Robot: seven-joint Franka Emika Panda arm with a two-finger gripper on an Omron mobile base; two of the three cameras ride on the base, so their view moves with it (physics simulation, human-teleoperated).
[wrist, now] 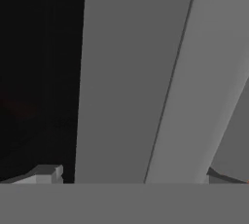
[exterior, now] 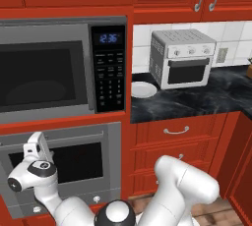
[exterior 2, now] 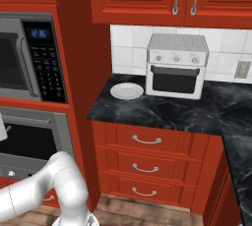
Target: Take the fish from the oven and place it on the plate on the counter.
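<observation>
Close against the hand camera runs the grey steel door bar of the wide built-in stainless-steel oven, dark glass beside it. No red-orange fish can be made out; presumably it lies inside behind the closed door, so opening, lifting out and placing all remain. Out on the black marbled worktop, the small round white plate waits bare at its left end, beside the silver toaster oven. At the door's upper left, the hand points forward at it, fingers spread, holding nothing.
</observation>
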